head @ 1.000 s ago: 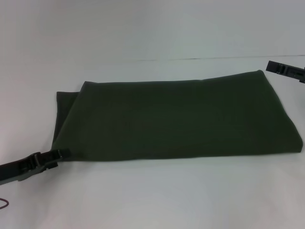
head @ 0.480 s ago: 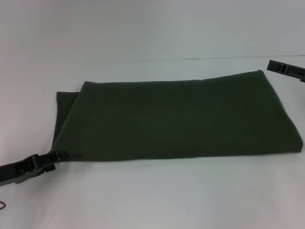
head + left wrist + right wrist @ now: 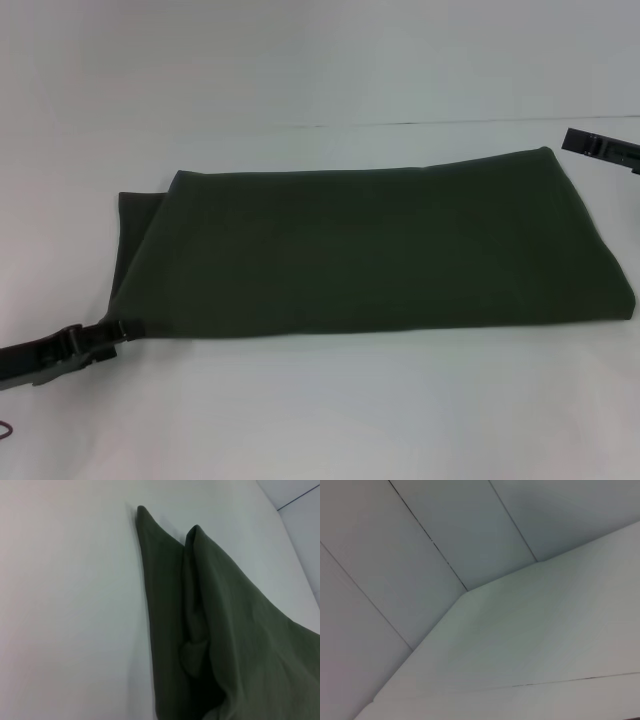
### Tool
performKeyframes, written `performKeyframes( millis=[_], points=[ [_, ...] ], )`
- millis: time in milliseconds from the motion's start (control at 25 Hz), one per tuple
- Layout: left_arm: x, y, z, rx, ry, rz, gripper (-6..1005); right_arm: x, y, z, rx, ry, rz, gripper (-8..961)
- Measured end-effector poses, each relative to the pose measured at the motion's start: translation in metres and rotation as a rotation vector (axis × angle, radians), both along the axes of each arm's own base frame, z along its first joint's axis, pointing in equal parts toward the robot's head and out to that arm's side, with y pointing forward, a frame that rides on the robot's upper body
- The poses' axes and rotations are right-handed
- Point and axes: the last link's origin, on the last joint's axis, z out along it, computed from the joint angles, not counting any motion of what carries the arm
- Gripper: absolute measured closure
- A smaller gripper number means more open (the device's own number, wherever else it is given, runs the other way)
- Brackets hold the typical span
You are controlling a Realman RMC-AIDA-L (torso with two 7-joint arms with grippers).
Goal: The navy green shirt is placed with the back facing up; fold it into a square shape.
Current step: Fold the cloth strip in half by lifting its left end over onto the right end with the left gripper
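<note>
bare table (image 3: 320,420) all around, navy green shirt (image 3: 370,250) filling centre

shirt (image 3: 370,250) on table (image 3: 320,420), left pincer (image 3: 112,335) at its near-left corner

The head camera looks forward and down from high up at the white table (image 3: 330,410), with the green shirt (image 3: 370,250) across the middle of the frame. The left wrist camera sits low and very close to that same shirt (image 3: 220,630) and table. The right wrist camera faces away, seeing only table (image 3: 545,630) and wall (image 3: 395,555).
</note>
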Motion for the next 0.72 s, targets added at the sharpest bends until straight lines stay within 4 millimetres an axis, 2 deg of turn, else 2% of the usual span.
performKeyframes(
  millis=[720],
  points=[
    [0.0016,0.0056,0.0076,-0.033,-0.027,0.062,282,0.0006,-0.0002,0.0017,0.003,0.007,-0.008,54]
  ],
)
